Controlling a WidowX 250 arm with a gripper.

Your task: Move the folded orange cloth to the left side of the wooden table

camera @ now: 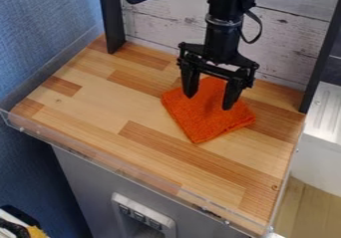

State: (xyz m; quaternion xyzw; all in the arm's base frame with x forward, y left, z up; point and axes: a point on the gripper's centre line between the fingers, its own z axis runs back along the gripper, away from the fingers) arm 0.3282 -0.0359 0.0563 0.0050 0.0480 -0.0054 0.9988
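Note:
The black gripper (209,101) hangs at the upper right of the wooden tabletop, its two fingers spread apart with a clear gap between them. Below and behind the fingers lies an orange cloth (203,121), spread roughly flat with slightly raised edges. Both fingertips overlap the cloth in the view; whether they touch it I cannot tell. Nothing is held between the fingers. Part of the cloth's far side is hidden by the gripper.
The wooden tabletop (100,102) has a clear raised lip (120,168) along its front edge. Behind it stands a whitewashed plank wall (160,18), with dark upright posts at left and right. A blue surface is at the left, a white unit (323,132) at the right.

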